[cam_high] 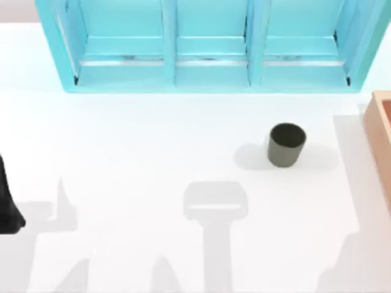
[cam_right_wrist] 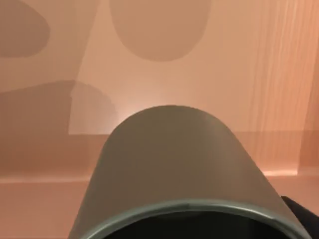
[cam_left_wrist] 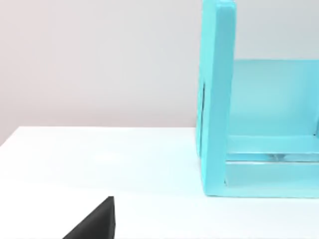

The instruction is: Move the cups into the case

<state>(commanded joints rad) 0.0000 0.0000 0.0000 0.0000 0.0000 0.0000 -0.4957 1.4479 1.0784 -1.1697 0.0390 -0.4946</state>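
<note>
White tabletop (cam_high: 153, 152) is carrying one cup (cam_high: 286, 144) right of centre, nearer right arm; right end effector is gripping second cup (cam_right_wrist: 172, 164) over wooden case (cam_right_wrist: 239, 59). Left arm's parked; can't tell its fingers.

One cup (cam_high: 286, 144) stands upright on the surface (cam_high: 153, 159), in front of the shelf unit (cam_high: 208, 46) and toward that unit's right end. The shelf unit lines the far edge of the surface, its three bays facing forward. The case (cam_high: 380, 131) sits right of the cup, apart from it, at the surface's right edge. A second cup (cam_right_wrist: 177, 169) hangs over the case's floor (cam_right_wrist: 224, 59). The left arm (cam_high: 7, 204) lies far left of the cup.
</note>
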